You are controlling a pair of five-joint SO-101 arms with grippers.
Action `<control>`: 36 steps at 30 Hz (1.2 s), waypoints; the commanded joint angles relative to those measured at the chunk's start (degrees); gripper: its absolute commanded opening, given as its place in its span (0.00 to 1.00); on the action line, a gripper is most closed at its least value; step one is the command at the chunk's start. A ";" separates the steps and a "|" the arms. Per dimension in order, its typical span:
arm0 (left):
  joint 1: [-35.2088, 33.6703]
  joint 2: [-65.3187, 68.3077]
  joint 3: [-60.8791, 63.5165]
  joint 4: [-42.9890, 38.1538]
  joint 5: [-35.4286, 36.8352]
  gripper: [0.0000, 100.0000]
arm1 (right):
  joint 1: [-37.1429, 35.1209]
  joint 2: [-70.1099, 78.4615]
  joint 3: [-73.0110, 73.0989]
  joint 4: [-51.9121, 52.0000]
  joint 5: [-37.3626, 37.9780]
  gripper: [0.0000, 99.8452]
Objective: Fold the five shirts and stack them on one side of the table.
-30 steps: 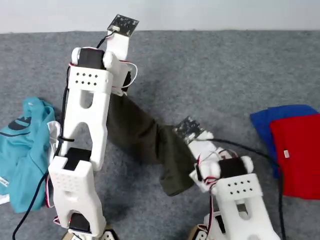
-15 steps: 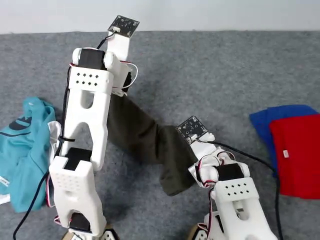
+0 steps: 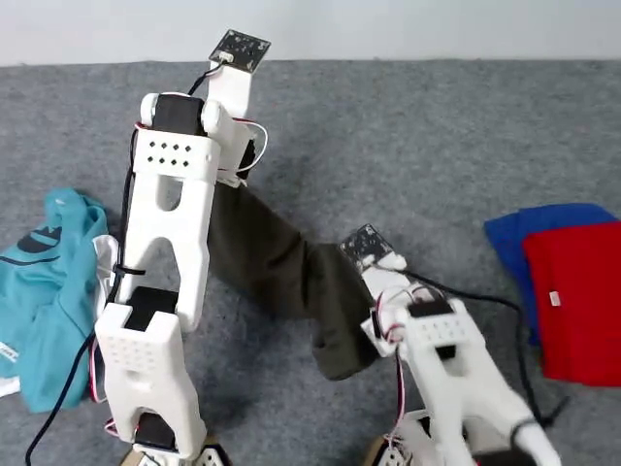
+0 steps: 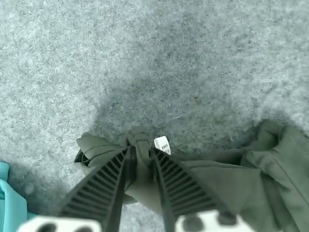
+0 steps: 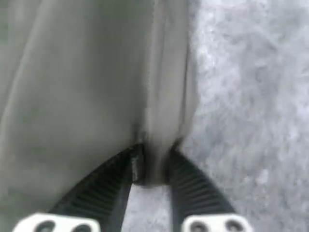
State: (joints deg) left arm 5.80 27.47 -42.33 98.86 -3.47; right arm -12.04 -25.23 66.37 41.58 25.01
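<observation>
— Grey fuzzy cloth covers the table. A white wall is behind it.
— Where is the dark green shirt?
— In the middle, partly hidden under the left arm. The left gripper pinches a bunch of it. The right gripper pinches a fold.
— Any words?
— It has a white tag, too small to read. The red shirt lies on the blue shirt, cut off at the edge.

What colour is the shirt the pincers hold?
The shirt is dark olive; high view shows it best.
</observation>
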 commanded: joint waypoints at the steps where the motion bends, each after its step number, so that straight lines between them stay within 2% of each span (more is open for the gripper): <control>1: 0.62 -4.13 -0.22 0.35 0.09 0.02 | 0.13 4.79 -7.38 1.80 -0.26 0.01; 9: 0.62 -4.04 -0.22 0.35 0.09 0.02 | 0.22 -2.59 -26.81 17.01 2.64 0.01; 14: 0.35 -4.13 -0.22 0.35 0.00 0.02 | 0.40 -8.92 -36.84 22.20 2.64 0.01; 22: -1.23 -6.33 -0.75 1.14 -0.18 0.02 | 7.87 -13.32 -51.43 26.77 2.20 0.01; 28: -1.32 -18.02 -1.10 0.70 -0.26 0.02 | 8.84 -13.41 -66.02 30.46 2.20 0.01; 36: -1.32 -37.19 -0.92 1.05 -0.35 0.02 | 8.84 -13.41 -92.40 42.51 0.26 0.01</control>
State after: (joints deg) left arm 5.19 -2.07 -42.33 99.38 -3.47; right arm -3.96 -37.10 -16.00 80.26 26.15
